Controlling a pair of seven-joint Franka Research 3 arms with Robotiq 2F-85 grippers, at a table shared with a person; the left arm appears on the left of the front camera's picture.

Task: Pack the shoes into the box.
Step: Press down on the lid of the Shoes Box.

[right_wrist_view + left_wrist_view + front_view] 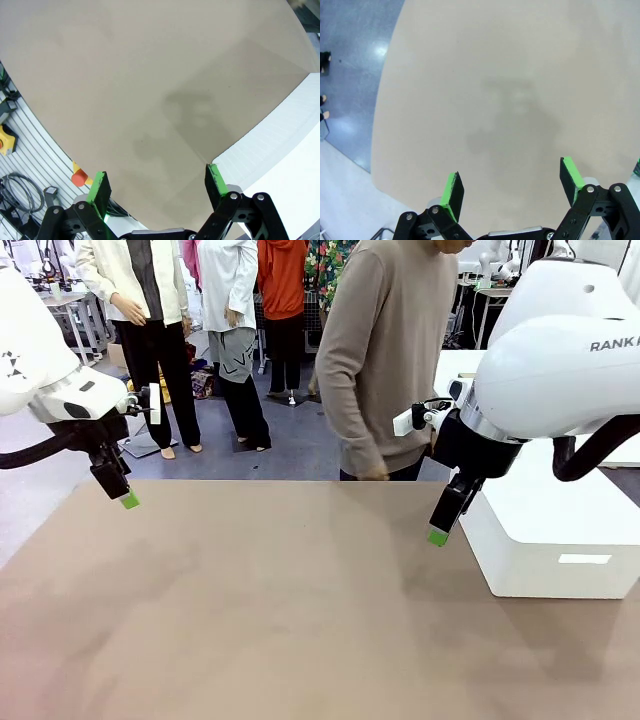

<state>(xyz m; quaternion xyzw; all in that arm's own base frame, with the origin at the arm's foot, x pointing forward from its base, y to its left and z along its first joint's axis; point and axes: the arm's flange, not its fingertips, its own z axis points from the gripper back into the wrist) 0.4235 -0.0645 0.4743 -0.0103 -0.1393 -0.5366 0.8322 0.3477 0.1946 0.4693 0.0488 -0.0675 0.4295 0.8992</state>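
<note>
The shoes and the box are out of view. My left gripper (128, 500) hangs above the tan table's (280, 600) far left part; in the left wrist view the left gripper (512, 187) is open with bare tabletop between its green pads. My right gripper (438, 535) hovers above the table's right part beside the white block (555, 540); in the right wrist view the right gripper (157, 185) is open too, holding nothing. A person in a beige sweater (385, 350) stands at the far edge.
The large white rectangular block (280, 150) stands on the table's right side, close to my right gripper. A red button (79, 176) and cables lie on the slatted base off the table's edge. The floor (350, 75) shows beyond the table's rounded edge.
</note>
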